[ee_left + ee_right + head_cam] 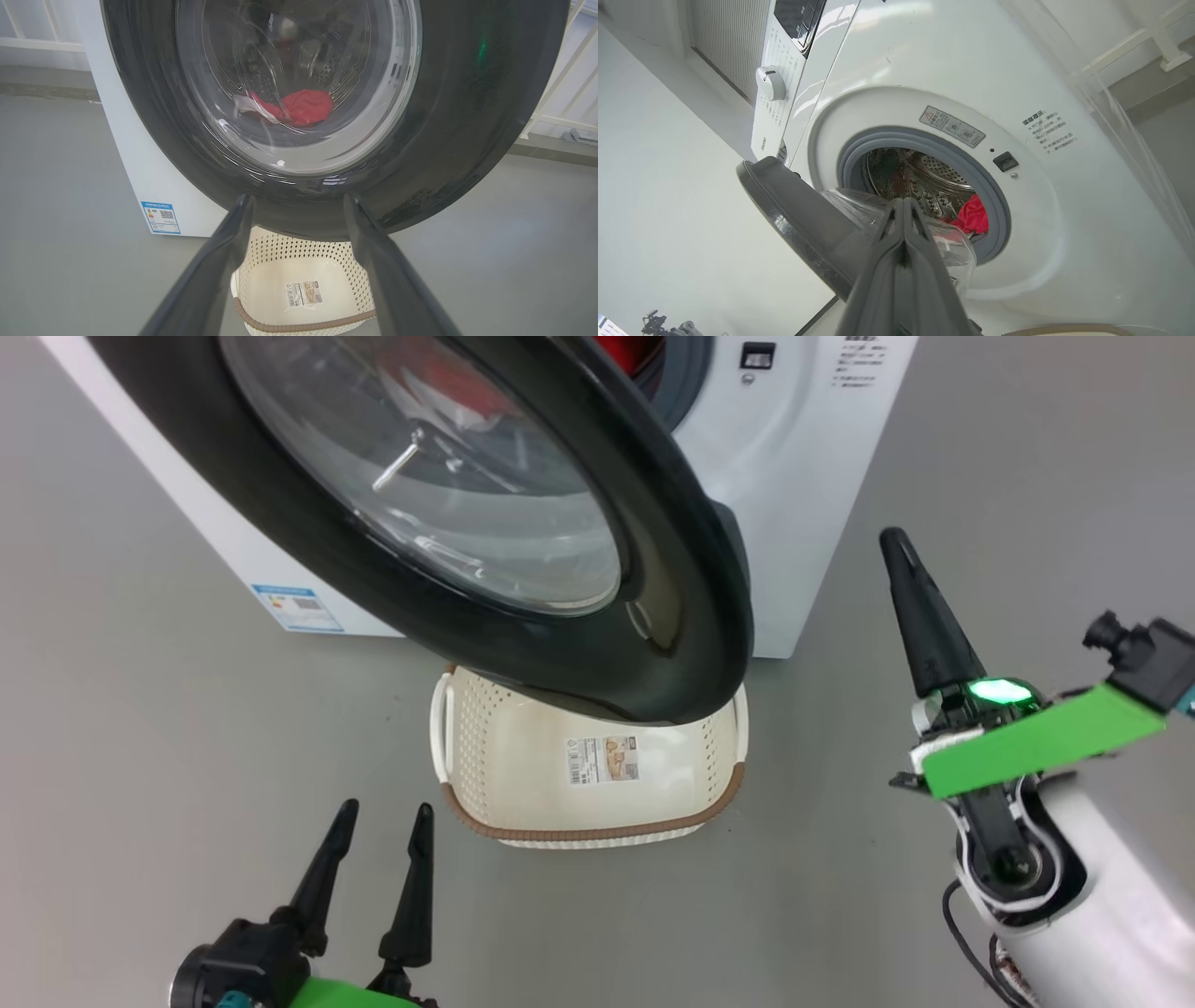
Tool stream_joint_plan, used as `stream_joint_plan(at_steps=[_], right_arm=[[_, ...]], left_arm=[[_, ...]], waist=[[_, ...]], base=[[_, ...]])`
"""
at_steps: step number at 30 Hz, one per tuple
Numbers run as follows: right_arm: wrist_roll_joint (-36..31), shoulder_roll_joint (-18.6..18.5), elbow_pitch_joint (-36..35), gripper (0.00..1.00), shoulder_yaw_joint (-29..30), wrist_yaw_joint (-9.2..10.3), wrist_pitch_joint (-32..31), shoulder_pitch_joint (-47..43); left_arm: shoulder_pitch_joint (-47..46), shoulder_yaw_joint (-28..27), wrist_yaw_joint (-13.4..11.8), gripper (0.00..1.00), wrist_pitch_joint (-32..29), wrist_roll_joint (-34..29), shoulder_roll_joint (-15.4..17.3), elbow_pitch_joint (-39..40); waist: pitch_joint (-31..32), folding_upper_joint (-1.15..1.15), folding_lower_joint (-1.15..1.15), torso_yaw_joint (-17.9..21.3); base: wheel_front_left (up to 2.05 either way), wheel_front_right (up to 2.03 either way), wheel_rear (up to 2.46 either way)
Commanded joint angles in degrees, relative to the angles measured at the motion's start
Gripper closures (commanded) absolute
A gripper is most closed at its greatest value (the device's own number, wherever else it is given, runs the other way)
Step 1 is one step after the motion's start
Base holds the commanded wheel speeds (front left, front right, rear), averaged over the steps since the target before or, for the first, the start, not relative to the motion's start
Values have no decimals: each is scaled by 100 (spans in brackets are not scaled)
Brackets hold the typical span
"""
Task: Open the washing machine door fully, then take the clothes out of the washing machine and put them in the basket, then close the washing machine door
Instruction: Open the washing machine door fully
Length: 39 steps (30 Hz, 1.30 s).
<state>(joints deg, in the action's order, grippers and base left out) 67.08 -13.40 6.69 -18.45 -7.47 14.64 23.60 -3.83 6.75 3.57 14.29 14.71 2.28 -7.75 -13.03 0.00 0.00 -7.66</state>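
Fingers of our left gripper stand spread wide with nothing between them. They sit at the lower left of the head view and point up the frame over grey floor. Our right gripper sits at the right of that view. Its two fingers are pressed together into one dark spike that grips nothing and touches nothing, and a green light glows at its base.

We see the washing machine door standing open, away from the washing machine. Its glossy black rim and bulging glass take up the upper middle of the head view. From our right wrist the door shows edge-on at the lower left of the frame, covering part of the round opening. The closed fingers rise from the bottom edge in front of its glass bowl.

The clothes lie inside the drum, a red heap at the lower right of the opening, against the grey seal. From our left wrist we see the same red fabric, with a bit of white, through the door glass in the upper middle of the frame.

The basket sits on the floor just below the door, in the centre of the head view. Its far end is hidden under the door's lower rim, and a label lies on its inside bottom. In the left wrist view it shows at the bottom centre, between our spread fingers. A blue sticker marks the machine's lower corner at centre left.
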Motion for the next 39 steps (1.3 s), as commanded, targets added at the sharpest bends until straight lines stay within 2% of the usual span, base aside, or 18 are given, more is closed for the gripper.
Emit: stream_joint_plan(at_steps=[1, 7, 9, 10, 13, 21, 25, 39], right_arm=[[560, -163, -146, 100, -281, -2, 8, 239], [2263, -492, -172, 100, -484, -2, -769, 669], [2636, -540, -73, 100, -453, -2, -1224, 765], [2636, -540, -73, 100, -453, -2, -1224, 765], [2956, -572, 65, 100, -368, -2, -1869, 919], [3144, -538, 394, 100, -160, -2, -3238, 1204], [3166, -494, 611, 100, -53, -2, -3730, 1270], [2758, -57, 614, 100, 88, -2, -4428, 805]], left_arm=[[-121, -141, 27, 0, 71, 27, 60, 153], [-172, -20, 5, 0, 71, 88, 60, 181], [-199, 23, 1, 0, 71, 111, 60, 178], [-199, 23, 1, 0, 71, 111, 60, 178], [-236, 83, -5, 0, 71, 142, 60, 180], [-339, 234, -42, 0, 71, 235, 60, 208], [-363, 289, -84, 0, 71, 296, 60, 225], [-112, 392, -165, 0, 71, 352, 60, 253]], waist=[[-67, 0, 0, -90], [-198, 0, 0, -224], [-232, 0, 0, -268], [-232, 0, 0, -268], [-289, 0, 0, -326], [-428, 0, 0, -509], [-426, 0, 0, -612], [23, 0, 0, -985]], base=[[0, 0, 0], [0, 0, 0], [0, 0, 0], [0, 0, 0], [0, 0, 0], [0, 0, 0], [0, 0, 0], [0, 0, 0]])
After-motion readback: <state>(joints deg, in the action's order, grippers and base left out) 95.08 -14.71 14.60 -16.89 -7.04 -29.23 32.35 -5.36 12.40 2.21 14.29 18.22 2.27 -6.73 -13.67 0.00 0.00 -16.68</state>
